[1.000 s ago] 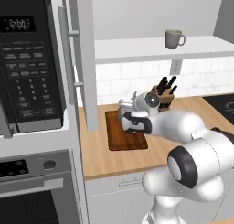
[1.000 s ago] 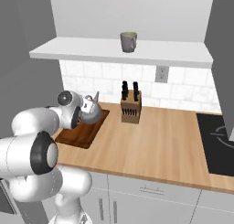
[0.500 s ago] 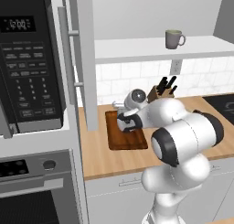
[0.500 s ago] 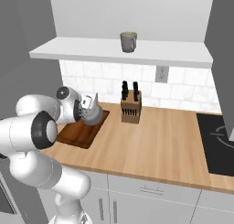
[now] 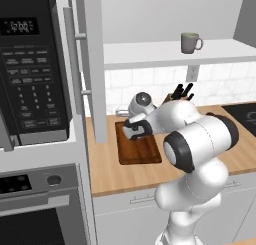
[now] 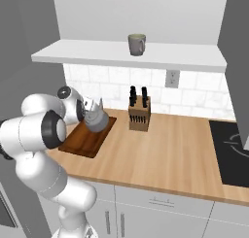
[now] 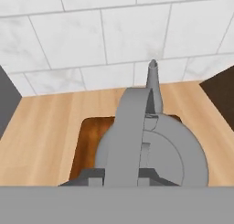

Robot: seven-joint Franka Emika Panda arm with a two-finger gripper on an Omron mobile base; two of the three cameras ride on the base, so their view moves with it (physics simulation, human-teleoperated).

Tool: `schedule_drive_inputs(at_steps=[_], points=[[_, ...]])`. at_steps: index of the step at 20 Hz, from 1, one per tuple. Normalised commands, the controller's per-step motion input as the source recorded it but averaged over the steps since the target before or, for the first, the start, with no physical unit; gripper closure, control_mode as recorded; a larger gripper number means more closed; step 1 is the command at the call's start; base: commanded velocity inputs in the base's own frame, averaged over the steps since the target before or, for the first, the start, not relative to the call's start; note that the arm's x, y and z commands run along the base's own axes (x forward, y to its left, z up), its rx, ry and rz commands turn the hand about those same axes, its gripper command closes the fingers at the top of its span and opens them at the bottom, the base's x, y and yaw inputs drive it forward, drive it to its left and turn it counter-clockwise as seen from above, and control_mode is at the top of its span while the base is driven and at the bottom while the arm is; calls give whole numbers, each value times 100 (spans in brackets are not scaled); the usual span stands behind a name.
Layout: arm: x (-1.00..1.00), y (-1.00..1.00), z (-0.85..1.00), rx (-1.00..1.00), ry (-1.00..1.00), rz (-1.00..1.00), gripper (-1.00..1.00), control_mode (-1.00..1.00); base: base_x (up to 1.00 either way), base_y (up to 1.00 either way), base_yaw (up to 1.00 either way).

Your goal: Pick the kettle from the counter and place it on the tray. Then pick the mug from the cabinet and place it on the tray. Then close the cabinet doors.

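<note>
Above the tray (image 6: 83, 141), the claw (image 6: 89, 114) pinches the kettle (image 6: 96, 119) handle; microwave (image 5: 30, 69) display perhaps reads 12:00.

From the left, the arm's wrist covers most of the kettle (image 5: 121, 110), and the cabinet door (image 5: 95, 64) leaves the tray's (image 5: 140, 151) left rim visible. In the hand view the kettle (image 7: 155, 145) conceals most of the tray (image 7: 89, 141); the tool's fingertips show on either side of the handle. The mug's (image 6: 136, 44) contents cannot be seen.
</note>
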Motion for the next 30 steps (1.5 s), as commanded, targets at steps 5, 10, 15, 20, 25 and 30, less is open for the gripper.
schedule_drive_inputs(at_steps=[5,10,15,20,25,30], points=[[11,6,-1,1,1,0,100,-100,0,0,0],[0,0,8,5,0,0,100,-100,0,0,0],[-4,-3,1,4,0,0,100,-100,0,0,0],[-8,-1,0,7,0,0,100,-100,0,0,0],[-9,0,0,7,0,1,100,-100,0,0,0],[-11,0,2,6,0,2,100,-100,0,0,0]])
